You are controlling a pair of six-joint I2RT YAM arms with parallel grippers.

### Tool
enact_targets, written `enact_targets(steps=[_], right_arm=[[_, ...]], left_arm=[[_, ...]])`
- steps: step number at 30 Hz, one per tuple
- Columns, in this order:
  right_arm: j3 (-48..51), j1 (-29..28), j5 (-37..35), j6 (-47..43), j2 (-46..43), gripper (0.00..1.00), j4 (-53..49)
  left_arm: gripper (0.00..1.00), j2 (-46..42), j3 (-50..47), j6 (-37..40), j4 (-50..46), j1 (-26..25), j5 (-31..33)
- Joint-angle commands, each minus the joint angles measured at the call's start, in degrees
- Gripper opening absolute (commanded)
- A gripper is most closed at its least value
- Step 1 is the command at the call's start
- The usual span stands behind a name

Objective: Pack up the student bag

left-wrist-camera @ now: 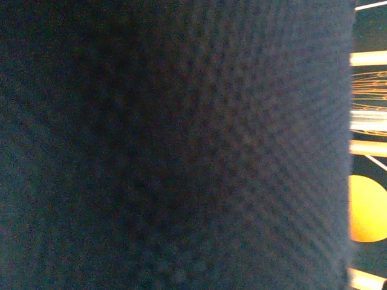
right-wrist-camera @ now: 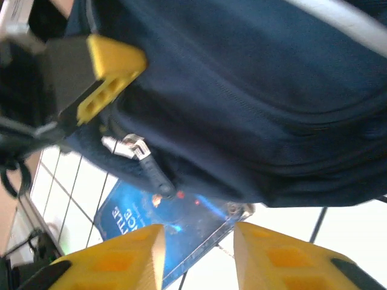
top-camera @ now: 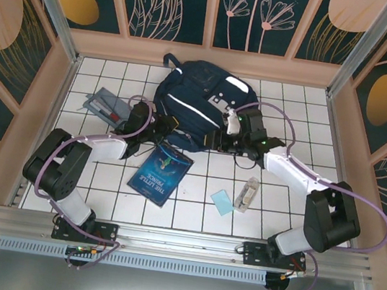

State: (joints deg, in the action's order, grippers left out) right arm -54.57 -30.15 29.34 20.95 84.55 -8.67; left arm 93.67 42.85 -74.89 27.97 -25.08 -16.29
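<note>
White tiles cover the surface (top-camera: 295,124) inside the flower-patterned walls, and the student bag (top-camera: 193,101) lies at its far middle, beyond both arm bases. Your right end effector (right-wrist-camera: 198,234) hovers at the bag's near right edge, spread apart with nothing in the gap. In the right wrist view the bag lies just beyond it, and the zip pull (right-wrist-camera: 138,148) hangs a little left of that gap. Your left end effector (top-camera: 162,123) sits against the bag's near left edge. Navy fabric is pressed over its camera, so you cannot tell whether it is pinching cloth. Both arms look about equally near. The bag's long axis seems to run from far left to near right. Its carry loop points toward the far left corner, and its near end faces you, meeting the far edge of the book (top-camera: 161,173).
</note>
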Motion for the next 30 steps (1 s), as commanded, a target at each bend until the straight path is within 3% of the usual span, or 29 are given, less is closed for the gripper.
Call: enact_targets(steps=[1,5,21,24,30], right_arm=[[-2.2,-2.5,2.0,-1.3,1.3,0.43,0.8],[-4.3,-4.5,2.4,-1.5,4.6,0.49,1.9],[-13.0,-7.9,0.0,-3.1,15.5,0.5,2.6],[-13.2,-8.3,-1.2,-3.0,16.5,0.44,2.0],[-12.3,-8.1,-3.6,-2.5,15.9,0.16,2.1]], left_arm=[[0.0,-0.1,3.2,3.9,2.8,0.3,-1.8],[0.0,-0.2,3.3,3.9,2.8,0.3,-2.0],[0.0,-1.4,2.0,1.9,4.6,0.3,-2.7],[0.0,-1.4,2.1,1.1,5.7,0.3,-3.0],[0.0,-1.6,2.2,0.7,6.1,0.3,-3.1]])
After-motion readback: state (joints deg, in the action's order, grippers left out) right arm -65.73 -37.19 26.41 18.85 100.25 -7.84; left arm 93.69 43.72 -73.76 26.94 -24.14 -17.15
